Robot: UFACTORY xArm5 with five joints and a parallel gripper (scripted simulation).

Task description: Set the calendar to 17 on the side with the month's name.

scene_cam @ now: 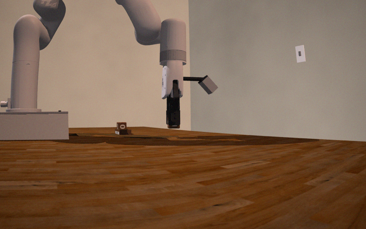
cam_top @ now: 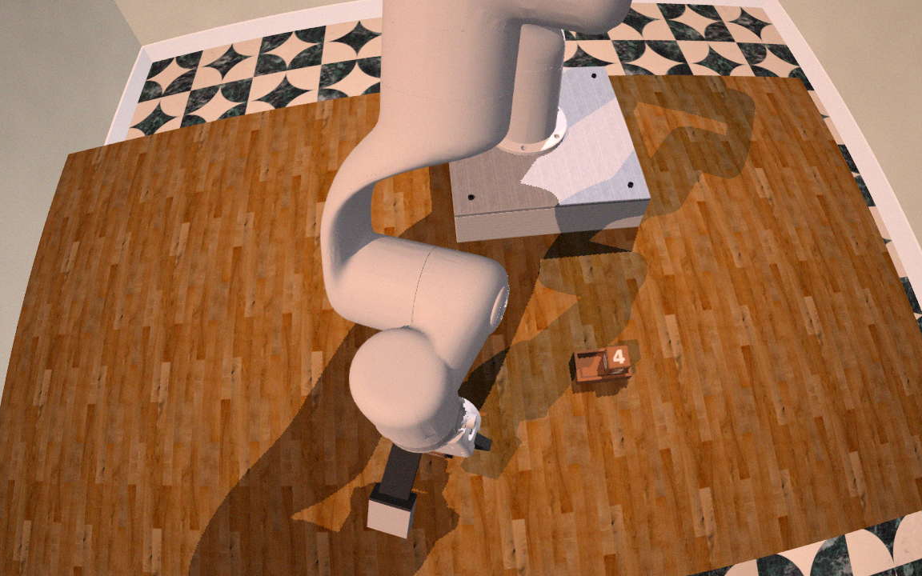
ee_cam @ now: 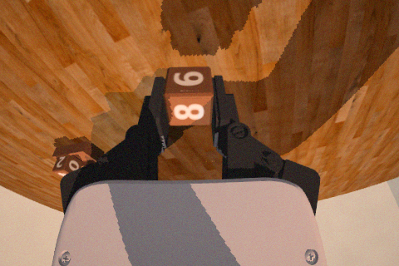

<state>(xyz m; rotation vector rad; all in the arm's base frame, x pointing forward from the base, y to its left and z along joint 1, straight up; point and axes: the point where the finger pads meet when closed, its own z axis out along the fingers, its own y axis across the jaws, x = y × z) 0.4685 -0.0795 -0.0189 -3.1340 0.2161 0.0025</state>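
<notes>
My gripper (scene_cam: pixel 173 122) (ee_cam: pixel 189 91) points down and is shut on a brown cube (ee_cam: pixel 190 110), held a little above the table. In the wrist view this cube shows an 8 and a 6 or 9, both turned sideways; its other faces are hidden. The brown tray (cam_top: pixel 593 378) stands flat on the table, right of the gripper in the top view. The other cube (cam_top: pixel 618 356) (scene_cam: pixel 121 125) (ee_cam: pixel 66 164) stands in its right part there, with a 4 on top; the left part is empty. The exterior view shows its 0, and the wrist view a 2 and a 0.
The robot's base plate (cam_top: pixel 593 161) (scene_cam: pixel 25 125) stands behind the tray in the top view. The arm's wrist camera (cam_top: pixel 390 517) (scene_cam: pixel 207 84) sticks out to one side of the gripper. The wooden table (cam_top: pixel 758 343) lies under everything.
</notes>
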